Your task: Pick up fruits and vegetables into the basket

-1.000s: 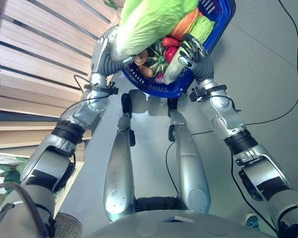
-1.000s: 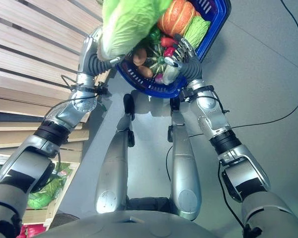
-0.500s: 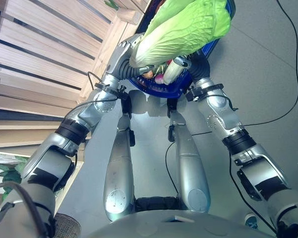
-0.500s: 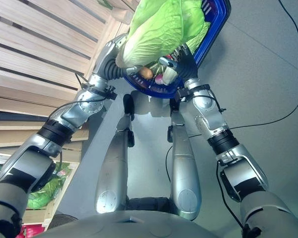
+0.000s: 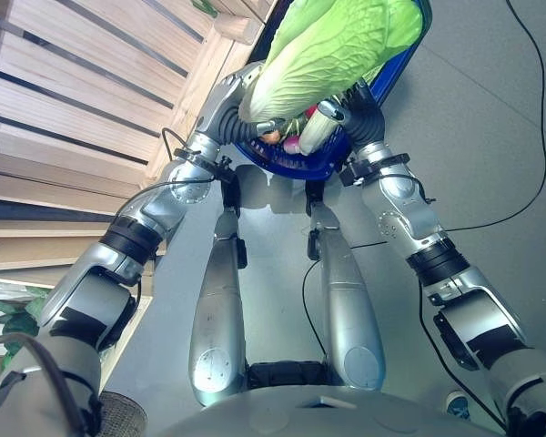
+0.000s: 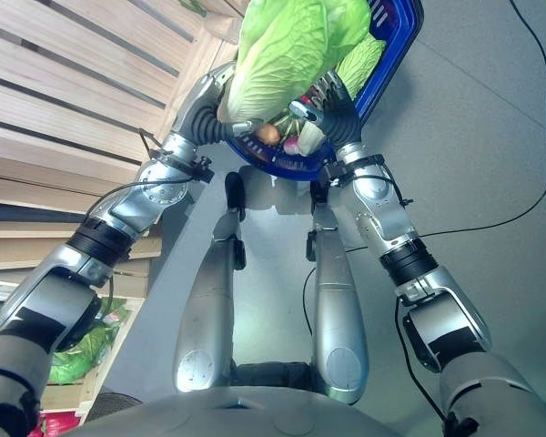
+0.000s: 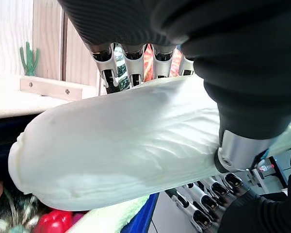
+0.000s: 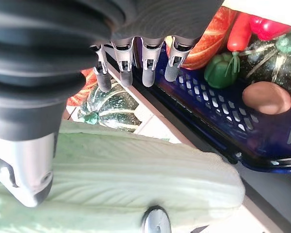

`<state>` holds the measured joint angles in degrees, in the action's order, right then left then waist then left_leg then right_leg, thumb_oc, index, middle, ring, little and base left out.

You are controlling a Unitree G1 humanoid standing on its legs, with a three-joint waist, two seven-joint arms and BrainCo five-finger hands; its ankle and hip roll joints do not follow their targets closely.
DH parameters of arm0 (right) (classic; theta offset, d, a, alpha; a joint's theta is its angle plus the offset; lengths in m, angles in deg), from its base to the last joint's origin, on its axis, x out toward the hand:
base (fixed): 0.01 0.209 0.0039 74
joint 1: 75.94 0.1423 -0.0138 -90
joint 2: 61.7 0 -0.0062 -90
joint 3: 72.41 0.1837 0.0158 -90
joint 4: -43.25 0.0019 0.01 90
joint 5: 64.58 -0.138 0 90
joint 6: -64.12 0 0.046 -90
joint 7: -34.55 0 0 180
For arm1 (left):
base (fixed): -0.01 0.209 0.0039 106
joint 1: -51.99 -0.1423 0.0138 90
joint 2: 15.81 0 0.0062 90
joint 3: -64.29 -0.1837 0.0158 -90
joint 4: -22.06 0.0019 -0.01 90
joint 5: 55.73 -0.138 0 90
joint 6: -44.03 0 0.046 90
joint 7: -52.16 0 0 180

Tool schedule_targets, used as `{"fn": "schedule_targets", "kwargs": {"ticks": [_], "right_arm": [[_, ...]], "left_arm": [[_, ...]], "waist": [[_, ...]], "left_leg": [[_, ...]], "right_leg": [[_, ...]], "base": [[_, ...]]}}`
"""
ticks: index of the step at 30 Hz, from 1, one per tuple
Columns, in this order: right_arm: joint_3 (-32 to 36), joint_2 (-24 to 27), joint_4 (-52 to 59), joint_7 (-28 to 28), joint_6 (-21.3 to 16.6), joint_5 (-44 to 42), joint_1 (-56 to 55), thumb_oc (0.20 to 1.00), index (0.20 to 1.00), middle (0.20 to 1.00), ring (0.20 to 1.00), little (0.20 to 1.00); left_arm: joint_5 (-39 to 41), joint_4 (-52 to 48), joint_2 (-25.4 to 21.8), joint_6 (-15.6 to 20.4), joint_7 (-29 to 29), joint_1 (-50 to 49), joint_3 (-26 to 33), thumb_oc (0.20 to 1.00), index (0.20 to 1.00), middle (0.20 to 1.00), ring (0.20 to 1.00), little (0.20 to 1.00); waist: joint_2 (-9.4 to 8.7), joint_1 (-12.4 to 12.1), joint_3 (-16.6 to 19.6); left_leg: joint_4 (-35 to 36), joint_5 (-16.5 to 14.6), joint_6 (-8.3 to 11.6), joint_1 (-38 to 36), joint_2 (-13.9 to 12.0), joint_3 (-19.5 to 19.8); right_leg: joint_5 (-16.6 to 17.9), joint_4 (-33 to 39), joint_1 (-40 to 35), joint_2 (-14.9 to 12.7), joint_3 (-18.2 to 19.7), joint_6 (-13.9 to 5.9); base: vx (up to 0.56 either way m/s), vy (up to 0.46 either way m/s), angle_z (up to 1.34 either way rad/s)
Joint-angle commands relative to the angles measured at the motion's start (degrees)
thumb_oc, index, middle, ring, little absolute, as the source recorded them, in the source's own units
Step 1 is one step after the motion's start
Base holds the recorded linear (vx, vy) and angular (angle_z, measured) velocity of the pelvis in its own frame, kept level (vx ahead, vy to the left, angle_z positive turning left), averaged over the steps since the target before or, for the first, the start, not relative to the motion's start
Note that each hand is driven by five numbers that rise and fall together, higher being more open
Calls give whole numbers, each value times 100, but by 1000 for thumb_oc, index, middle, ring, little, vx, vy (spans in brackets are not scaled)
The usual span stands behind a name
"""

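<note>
Cabbage point(image 5: 332, 50) now further right over blue basket point(image 5: 400, 68), left hand point(image 7: 136, 58) clasping it; grey floor point(image 5: 491, 137), wooden slats point(image 5: 64, 91) alongside.

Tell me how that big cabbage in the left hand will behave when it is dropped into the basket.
The cabbage probably flexes at its leafy end. It looks bulky beside the left hand, so it may tip. It will likely rest atop the produce crowding the basket.
</note>
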<state>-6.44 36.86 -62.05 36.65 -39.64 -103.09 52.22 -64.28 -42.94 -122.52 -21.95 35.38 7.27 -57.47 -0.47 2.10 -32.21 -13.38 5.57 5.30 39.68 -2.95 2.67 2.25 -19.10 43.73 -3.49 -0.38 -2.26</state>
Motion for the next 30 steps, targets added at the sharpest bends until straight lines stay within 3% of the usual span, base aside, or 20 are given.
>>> {"fn": "schedule_targets", "kwargs": {"ticks": [1,20,21,22,30], "right_arm": [[-160,-117,1091,-381,-229,-230,80,1000,1000,1000,1000,1000],[-369,74,1374,-766,29,-434,162,1000,1000,1000,1000,1000],[-377,65,1381,-751,-23,-434,158,693,693,693,693,693],[-385,62,1389,-729,-77,-431,158,200,200,200,200,200],[-332,5,1353,-732,-190,-474,179,200,200,200,200,200]], "left_arm": [[18,-697,35,108,350,27,-260,200,200,200,200,200],[149,-802,-64,-30,703,53,-405,200,200,200,200,200],[132,-800,-47,-41,725,39,-426,200,200,200,200,200],[126,-803,-57,-42,714,42,-448,200,200,200,200,200],[81,-807,-32,-95,615,68,-419,200,200,200,200,200]], "waist": [[-100,5,241],[-111,23,241],[-114,20,241],[-111,22,241],[-94,36,241]], "left_leg": [[-114,-297,-168,49,375,-162],[-207,-344,-138,98,318,-320],[-214,-375,-136,74,315,-328],[-210,-376,-135,72,311,-334],[-205,-350,-132,105,308,-360]], "right_leg": [[-122,53,-242,230,-283,-276],[-123,56,-232,150,-397,-292],[-149,55,-258,150,-396,-293],[-148,63,-261,146,-397,-295],[-105,86,-225,129,-413,-299]], "base": [[0,0,0],[0,0,0],[0,0,0],[0,0,0],[-4,-3,1]]}}
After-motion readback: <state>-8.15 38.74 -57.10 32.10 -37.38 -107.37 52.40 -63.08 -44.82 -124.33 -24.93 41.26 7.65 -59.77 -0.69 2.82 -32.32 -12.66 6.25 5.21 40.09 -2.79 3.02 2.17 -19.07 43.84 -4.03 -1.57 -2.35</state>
